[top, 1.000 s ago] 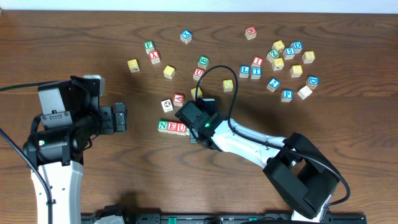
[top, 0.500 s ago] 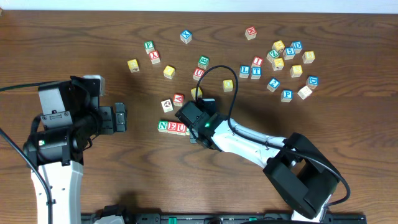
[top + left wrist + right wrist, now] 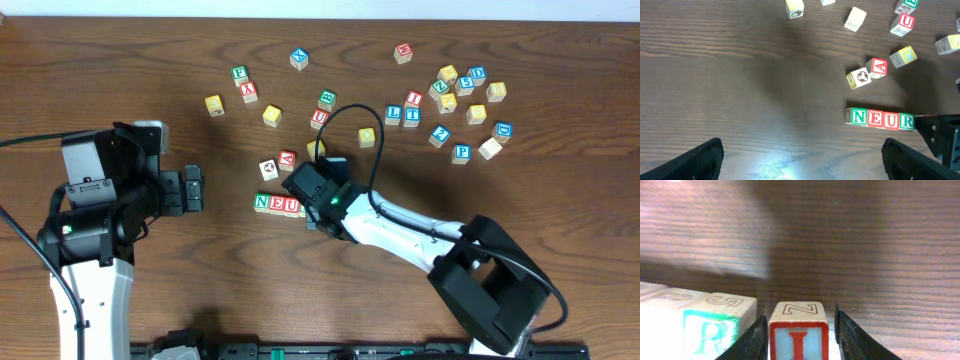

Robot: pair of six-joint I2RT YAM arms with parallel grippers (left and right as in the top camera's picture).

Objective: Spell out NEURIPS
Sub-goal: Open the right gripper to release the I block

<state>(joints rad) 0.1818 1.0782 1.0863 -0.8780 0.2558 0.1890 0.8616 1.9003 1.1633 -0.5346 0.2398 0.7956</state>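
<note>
Right wrist view: the right hand [image 3: 799, 341] is open around the red I cube [image 3: 797, 314], with a finger on each side. It is low at the dark wood-grain counter [image 3: 865, 240], and whether the cube touches down I cannot tell. Just beside the hand sits the green R cube [image 3: 715, 325], with one finger [image 3: 752, 342] between R and I. That R ends the N-E-U-R row [image 3: 882, 120]. In the left wrist view, the left hand [image 3: 807, 165] hangs wide open, holding nothing, well apart from the row. Overhead, the blue P cube [image 3: 461, 152] lies well beyond the right hand among scattered loose cubes [image 3: 445, 95].
</note>
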